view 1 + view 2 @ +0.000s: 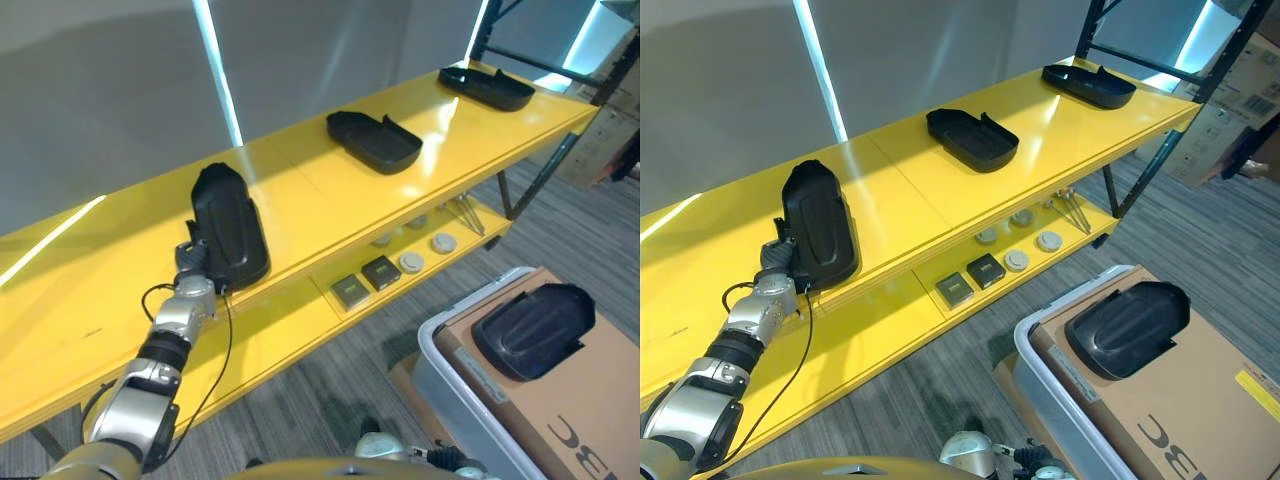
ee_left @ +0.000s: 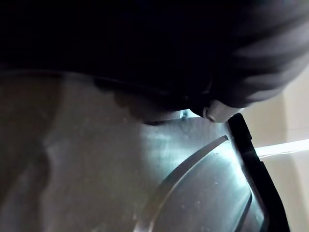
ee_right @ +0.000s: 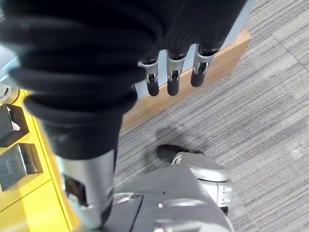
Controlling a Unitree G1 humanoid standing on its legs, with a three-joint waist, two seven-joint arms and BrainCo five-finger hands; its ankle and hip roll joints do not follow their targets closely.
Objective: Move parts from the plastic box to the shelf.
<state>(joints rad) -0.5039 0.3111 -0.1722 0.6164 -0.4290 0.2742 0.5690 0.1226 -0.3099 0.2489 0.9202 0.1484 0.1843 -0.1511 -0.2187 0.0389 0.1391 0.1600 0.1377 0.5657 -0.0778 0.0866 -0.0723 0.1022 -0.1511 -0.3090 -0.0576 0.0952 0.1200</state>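
At the left, the left hand (image 1: 192,262) meets the near end of a black part (image 1: 231,226) lying on the yellow shelf (image 1: 320,190); its grasp cannot be told. Right hand (image 3: 174,72) hangs relaxed, holding nothing. Three parts sit spaced along the shelf, presumably as placed; one part (image 1: 535,330) remains at the plastic box (image 1: 450,385).

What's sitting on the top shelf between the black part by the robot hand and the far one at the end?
One more black part, in both eye views.
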